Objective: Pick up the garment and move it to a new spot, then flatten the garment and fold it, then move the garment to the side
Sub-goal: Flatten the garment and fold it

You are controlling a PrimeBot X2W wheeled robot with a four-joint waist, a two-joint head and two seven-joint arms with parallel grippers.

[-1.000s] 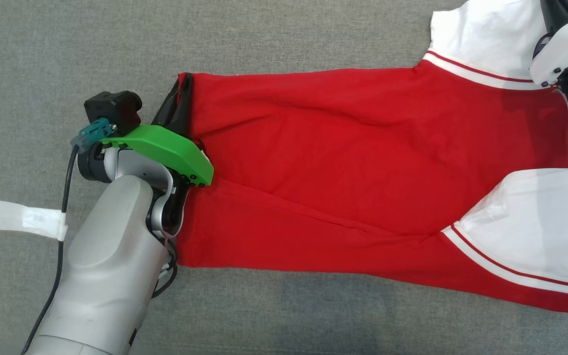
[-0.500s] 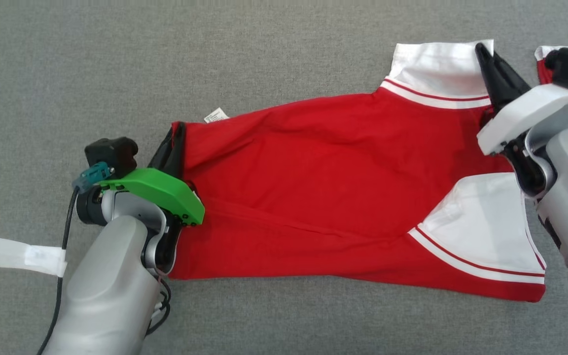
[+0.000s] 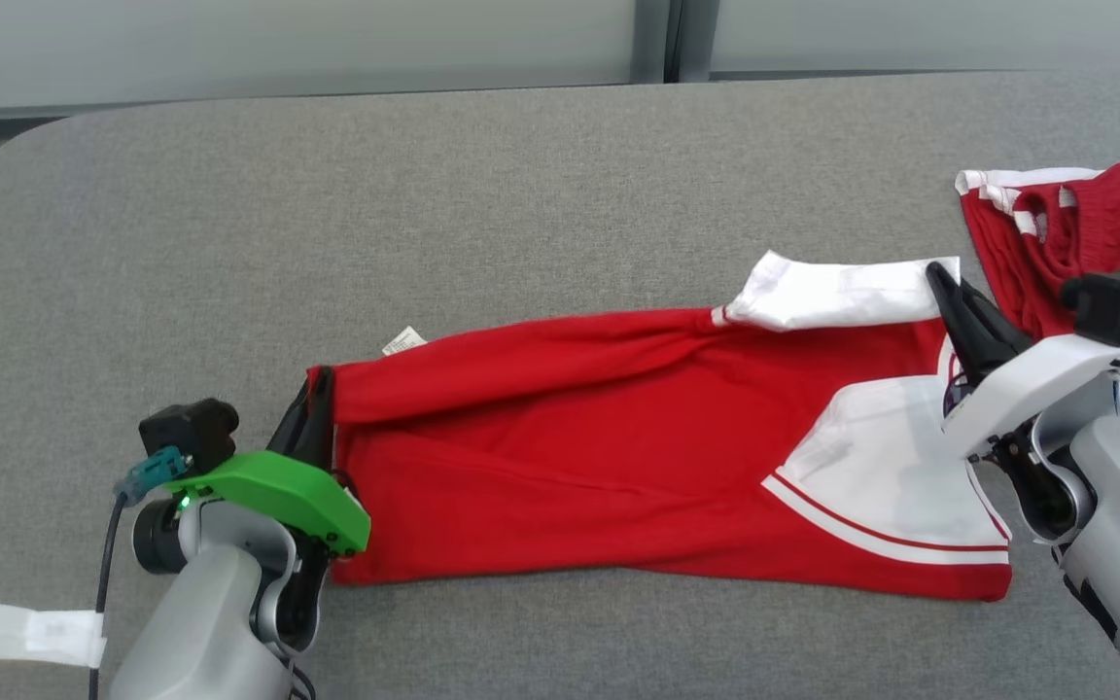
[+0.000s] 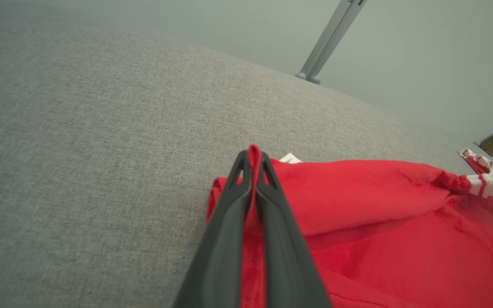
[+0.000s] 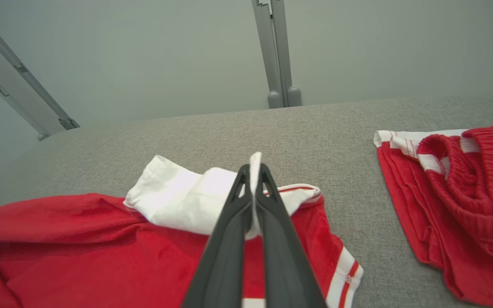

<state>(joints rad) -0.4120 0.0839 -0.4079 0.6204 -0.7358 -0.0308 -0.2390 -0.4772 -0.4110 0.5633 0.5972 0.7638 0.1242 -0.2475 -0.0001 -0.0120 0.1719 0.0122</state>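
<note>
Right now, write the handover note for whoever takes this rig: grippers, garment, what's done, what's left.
Left gripper: shut on the red garment, at the hem end of its far edge.
Right gripper: shut on the white sleeve at the other end.
Garment: stretched lengthwise on the grey table. A second red garment lies apart, far right.
Done: picked up and spread out, it seems.
Left: finish flattening and folding, then move it aside.
</note>
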